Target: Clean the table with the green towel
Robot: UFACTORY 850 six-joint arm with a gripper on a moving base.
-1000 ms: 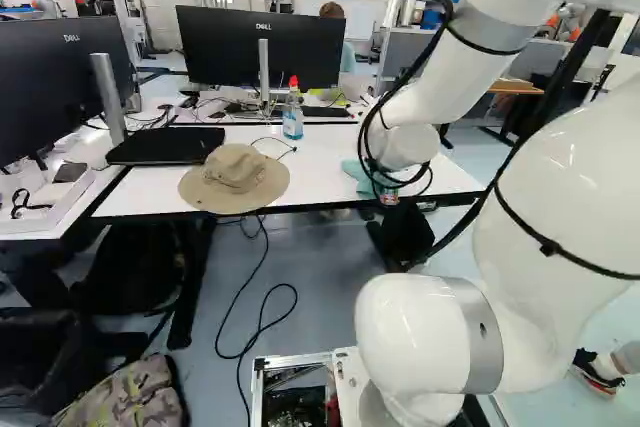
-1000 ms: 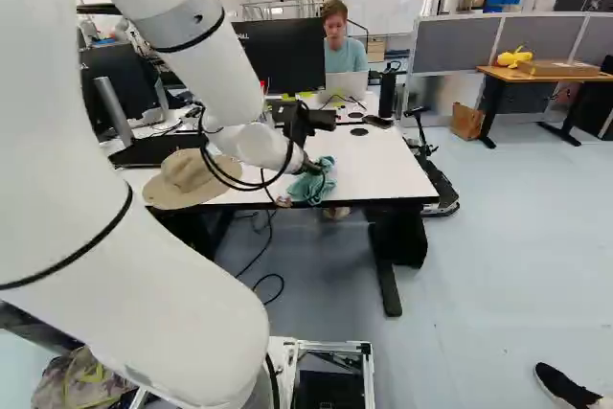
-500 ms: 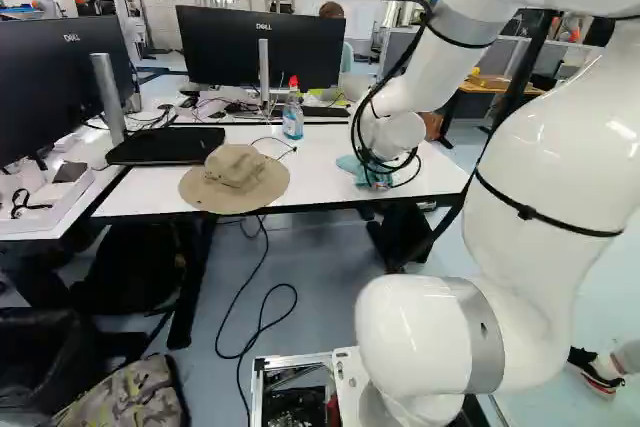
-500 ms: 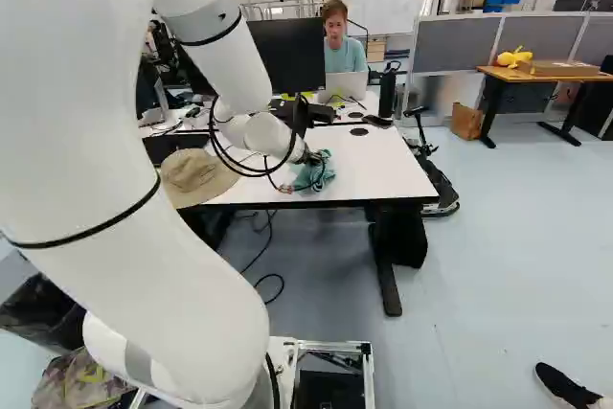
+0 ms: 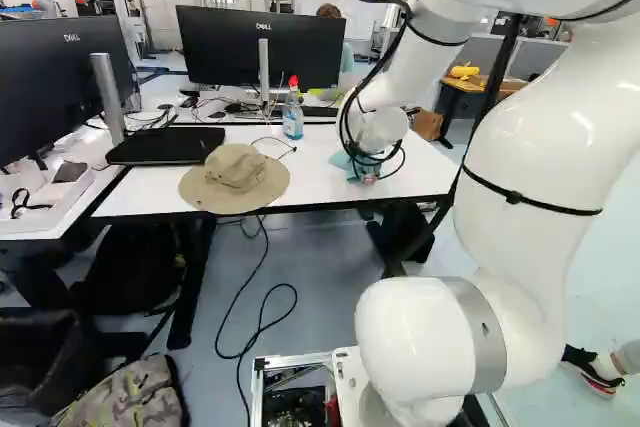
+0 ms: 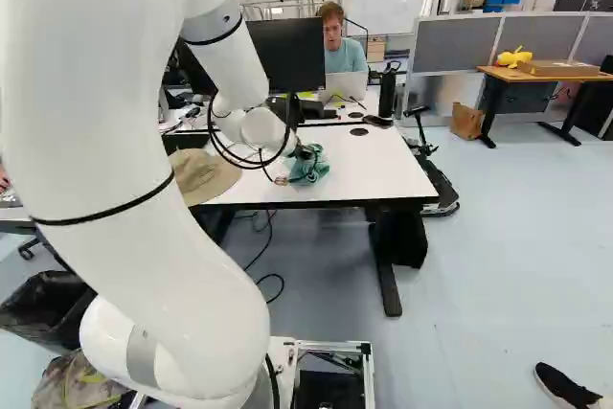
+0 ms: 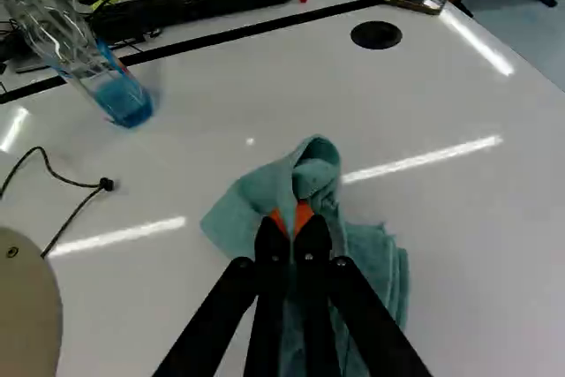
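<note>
"Left base view — the arm [image 5: 530, 137] has swung over and the green towel [image 7: 377, 258] went with it, nearer the bucket hat [image 5: 235, 169] and further in from the front edge of the table [image 5: 325, 142]. Base hasn't moved. So that's a wiping stroke, I'd guess?"

"Looks like it. Wrist view has the gripper [image 7: 292, 217] pinching a bunched fold, orange pads squeezed in on it."

"Actually pressing down, though?"

"Can't tell — the gripper covers the towel's middle, and cables [image 5: 343, 119] and wrist block most of it from the left. Hat's cut off in the wrist view too, so watch for snagging it."
</note>
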